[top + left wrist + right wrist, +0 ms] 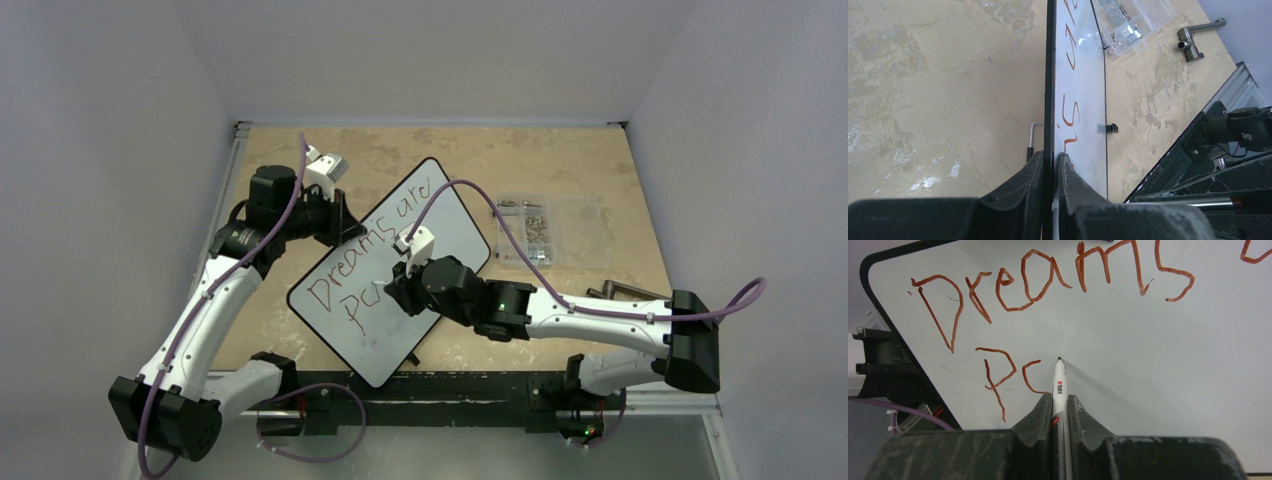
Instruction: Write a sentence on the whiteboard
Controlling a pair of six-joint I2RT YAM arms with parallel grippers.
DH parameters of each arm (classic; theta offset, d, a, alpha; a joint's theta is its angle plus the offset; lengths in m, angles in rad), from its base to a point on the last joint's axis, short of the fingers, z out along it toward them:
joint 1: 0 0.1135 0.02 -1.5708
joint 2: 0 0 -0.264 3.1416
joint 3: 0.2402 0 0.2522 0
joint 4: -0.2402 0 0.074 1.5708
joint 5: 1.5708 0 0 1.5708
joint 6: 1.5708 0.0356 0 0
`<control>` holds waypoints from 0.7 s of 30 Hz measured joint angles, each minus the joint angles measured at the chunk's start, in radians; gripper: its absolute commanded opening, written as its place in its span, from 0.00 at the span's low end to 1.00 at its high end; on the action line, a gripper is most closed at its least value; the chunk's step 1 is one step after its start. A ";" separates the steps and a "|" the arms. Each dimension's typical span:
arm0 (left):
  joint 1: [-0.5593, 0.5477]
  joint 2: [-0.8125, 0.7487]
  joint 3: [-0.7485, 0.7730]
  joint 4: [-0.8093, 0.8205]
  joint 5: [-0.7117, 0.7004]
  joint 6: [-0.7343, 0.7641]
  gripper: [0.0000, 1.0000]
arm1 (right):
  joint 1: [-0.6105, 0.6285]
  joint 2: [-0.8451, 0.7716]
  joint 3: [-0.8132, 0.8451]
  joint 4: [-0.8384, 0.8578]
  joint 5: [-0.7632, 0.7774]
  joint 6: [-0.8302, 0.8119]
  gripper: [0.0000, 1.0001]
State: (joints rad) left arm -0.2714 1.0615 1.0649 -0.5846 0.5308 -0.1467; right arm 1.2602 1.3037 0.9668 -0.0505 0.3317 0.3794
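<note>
I've got right gripper (1060, 404) clamped on the marker (1059, 382), left gripper (1050, 157) pinching the whiteboard (1080, 75) rim; if that pinch slips, strokes ahead of the tip skew.

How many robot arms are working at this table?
2. The left arm reaches the whiteboard's far-left edge, the left gripper clamping its rim. The right arm stretches over the board, the right gripper holding a marker pointed at it. No others show.
</note>
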 measured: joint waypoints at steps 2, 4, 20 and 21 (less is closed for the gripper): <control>0.000 0.000 0.000 0.000 0.001 0.000 0.00 | 0.000 0.001 0.004 0.001 -0.001 -0.007 0.00; 0.000 0.000 0.000 0.000 0.001 0.000 0.00 | 0.000 0.001 0.004 0.002 -0.003 -0.012 0.00; 0.000 0.000 0.000 0.000 0.000 0.000 0.00 | 0.000 0.016 0.012 0.030 -0.080 -0.032 0.00; 0.000 0.000 0.000 0.000 0.000 0.000 0.00 | 0.000 0.018 0.012 0.033 -0.088 -0.033 0.00</control>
State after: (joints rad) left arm -0.2714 1.0615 1.0649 -0.5850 0.5304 -0.1467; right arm 1.2598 1.3212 0.9787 -0.0177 0.2436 0.3466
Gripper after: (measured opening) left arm 0.113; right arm 0.091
